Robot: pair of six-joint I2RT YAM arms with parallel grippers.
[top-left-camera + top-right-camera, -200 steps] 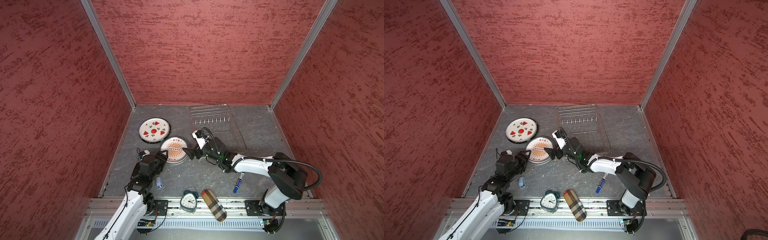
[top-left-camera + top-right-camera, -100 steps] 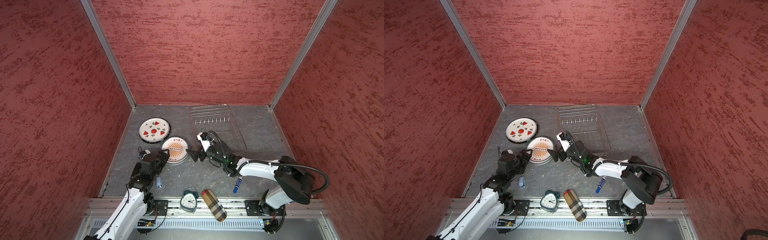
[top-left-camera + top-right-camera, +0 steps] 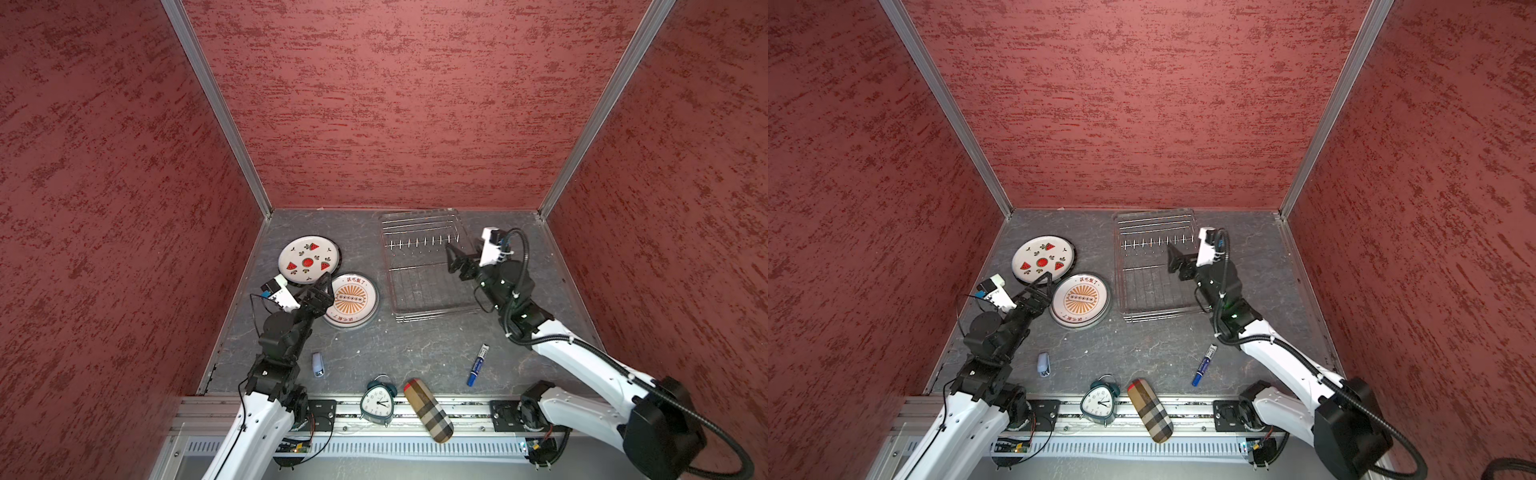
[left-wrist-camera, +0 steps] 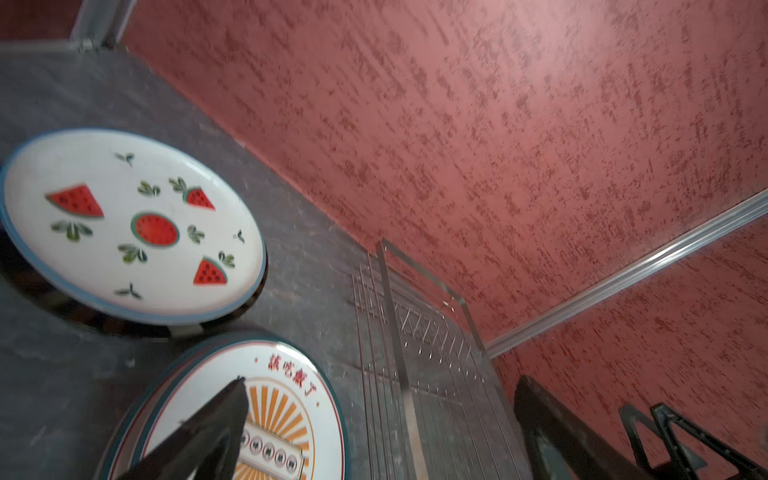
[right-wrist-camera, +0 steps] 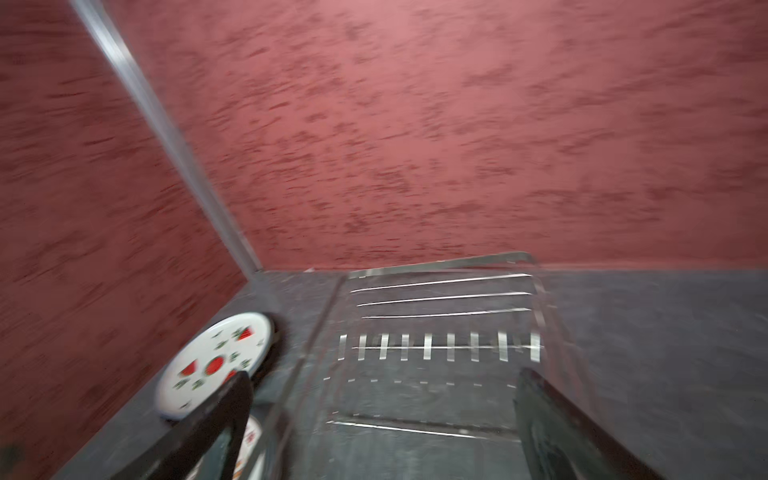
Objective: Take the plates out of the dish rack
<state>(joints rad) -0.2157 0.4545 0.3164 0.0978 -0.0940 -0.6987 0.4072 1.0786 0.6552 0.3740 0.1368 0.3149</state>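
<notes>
**Rack bare, both hands empty: the stacks are what's at risk now**

The dish rack shows only wire in both top views, with no plate in its prongs or on its grid. The unloading looks finished, or very nearly so. The plates lie flat on the table in two piles. The sunburst plate is well below the tips of the left hand. The watermelon plate is just past that hand, a little to one side.

The left hand is spread wide and holds nothing. In the left wrist view one finger lies across the near rim of the sunburst plate, but it is too high to touch. If this hand drops low and sweeps sideways, that finger could catch the rim. That could push the top plate off the ones that seem to sit beneath it.

The watermelon plate sits off-centre on a dark plate, with part of the lower rim showing. A knock from the left hand could slide or tilt it.

The right hand is also fully open and empty. It hangs over the side of the dish rack, with the prong row just ahead of its fingertips. If it drops or swings, a finger could hook a wire and drag the light rack toward the plates.
</notes>
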